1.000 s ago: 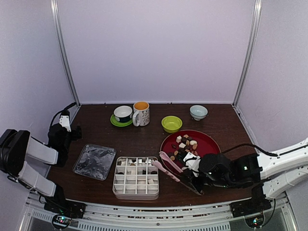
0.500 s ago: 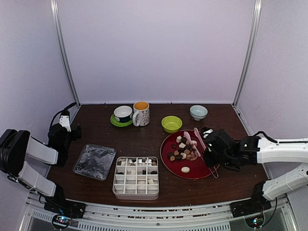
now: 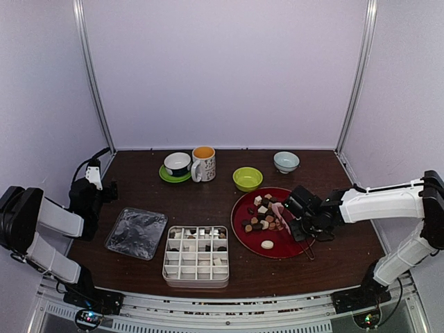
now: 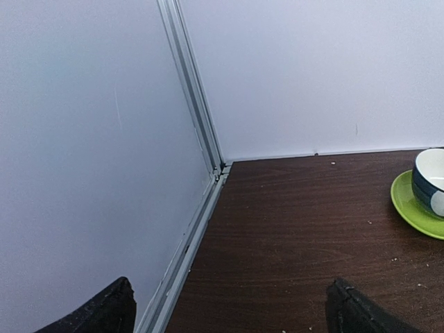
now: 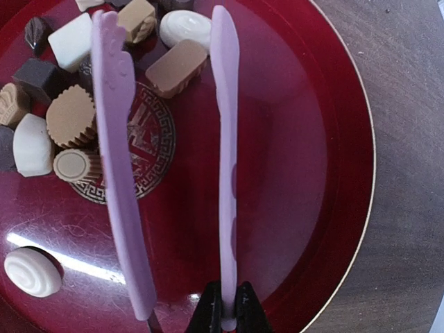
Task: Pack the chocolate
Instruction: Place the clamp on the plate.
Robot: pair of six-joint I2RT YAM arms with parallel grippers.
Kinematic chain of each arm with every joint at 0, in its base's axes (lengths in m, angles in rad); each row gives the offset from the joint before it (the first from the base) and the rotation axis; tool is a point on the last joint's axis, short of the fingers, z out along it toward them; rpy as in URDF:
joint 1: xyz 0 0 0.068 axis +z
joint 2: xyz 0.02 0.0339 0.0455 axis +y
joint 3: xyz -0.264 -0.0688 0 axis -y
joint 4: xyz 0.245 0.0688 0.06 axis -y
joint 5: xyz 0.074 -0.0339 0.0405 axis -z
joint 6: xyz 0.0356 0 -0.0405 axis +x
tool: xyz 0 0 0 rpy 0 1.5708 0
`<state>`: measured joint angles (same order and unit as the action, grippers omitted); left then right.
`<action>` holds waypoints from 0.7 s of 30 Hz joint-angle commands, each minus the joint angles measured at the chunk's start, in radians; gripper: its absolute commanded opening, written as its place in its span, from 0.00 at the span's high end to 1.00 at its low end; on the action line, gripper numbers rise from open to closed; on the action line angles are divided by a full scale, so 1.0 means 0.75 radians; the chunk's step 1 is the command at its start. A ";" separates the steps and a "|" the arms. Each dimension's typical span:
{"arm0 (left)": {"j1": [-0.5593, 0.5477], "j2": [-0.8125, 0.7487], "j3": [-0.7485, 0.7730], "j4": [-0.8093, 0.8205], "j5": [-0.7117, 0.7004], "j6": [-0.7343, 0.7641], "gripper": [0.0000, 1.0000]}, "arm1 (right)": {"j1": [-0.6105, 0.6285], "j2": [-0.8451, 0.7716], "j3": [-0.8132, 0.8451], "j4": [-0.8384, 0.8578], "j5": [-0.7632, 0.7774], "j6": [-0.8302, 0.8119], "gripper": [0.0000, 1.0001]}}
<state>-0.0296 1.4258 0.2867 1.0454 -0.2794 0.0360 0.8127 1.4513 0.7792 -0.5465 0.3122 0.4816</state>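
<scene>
The chocolate (image 3: 262,216) is a heap of brown, tan and white pieces on the left of a red plate (image 3: 286,244), with one white piece (image 3: 267,244) lying apart near the front. My right gripper (image 3: 302,223) is shut on one arm of the pink tongs (image 5: 225,139). The tongs stand spread above the plate (image 5: 305,173), and their tips reach the chocolate (image 5: 69,118) without holding a piece. A white compartment box (image 3: 196,255) with a few pieces in it sits left of the plate. My left gripper (image 4: 232,312) is open and empty at the table's far left.
Along the back stand a cup on a green saucer (image 3: 177,165), a mug (image 3: 204,164), a green bowl (image 3: 248,178) and a pale bowl (image 3: 286,161). A clear plastic lid (image 3: 137,232) lies left of the box. The enclosure's wall and frame rail (image 4: 201,201) run close by the left gripper.
My right arm has swung the tongs from the right edge of the compartment box back over the red plate, up to the chocolate heap. The left arm has not moved.
</scene>
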 commanded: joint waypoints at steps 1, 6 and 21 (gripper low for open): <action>0.010 0.006 0.019 0.048 0.009 0.013 0.02 | -0.019 0.031 0.047 0.004 -0.062 0.018 0.92; 0.009 0.007 0.019 0.049 0.010 0.013 0.02 | -0.025 0.021 0.076 -0.028 -0.057 0.012 0.73; 0.010 0.007 0.019 0.050 0.009 0.012 0.02 | -0.033 -0.255 0.050 -0.053 -0.126 -0.031 0.48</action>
<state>-0.0296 1.4258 0.2863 1.0454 -0.2794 0.0360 0.7940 1.3098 0.8185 -0.5823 0.2501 0.4744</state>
